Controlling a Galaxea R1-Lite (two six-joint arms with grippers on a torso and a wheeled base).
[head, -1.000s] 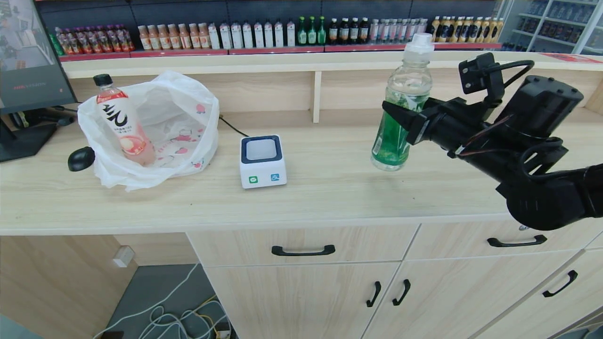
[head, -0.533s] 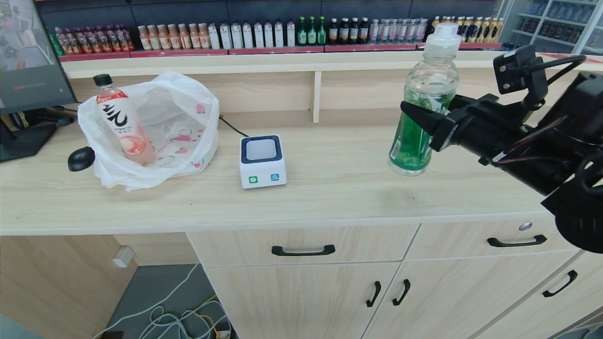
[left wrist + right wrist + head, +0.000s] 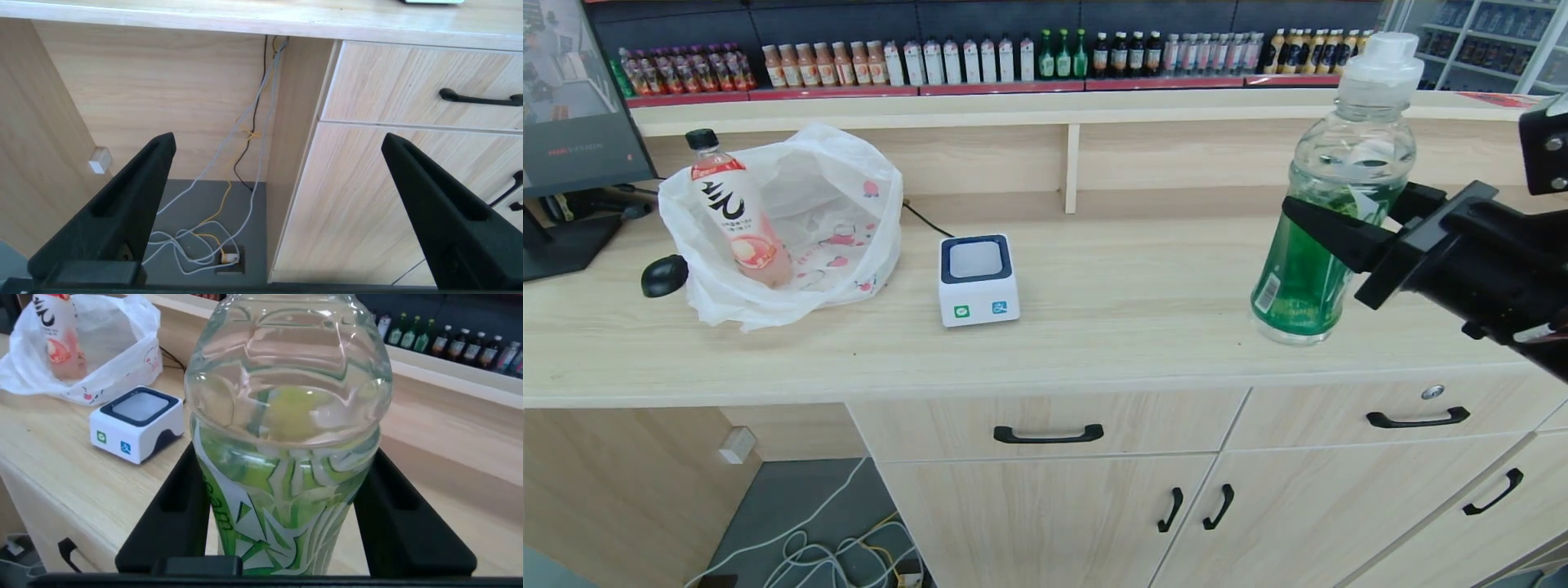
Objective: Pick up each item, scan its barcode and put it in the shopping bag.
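Moved rightward and nearer, the right claw (image 3: 1342, 214) grips the green bottle (image 3: 1297, 286) upright at the tabletop's (image 3: 1094, 327) right end; the left claw (image 3: 278, 143) stands wide open.

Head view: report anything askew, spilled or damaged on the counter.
Nothing is spilled or damaged. The pink bottle leans in the open shopping bag, with its cap poking above the rim. The green bottle tilts slightly in the right claw, which is shut on it.
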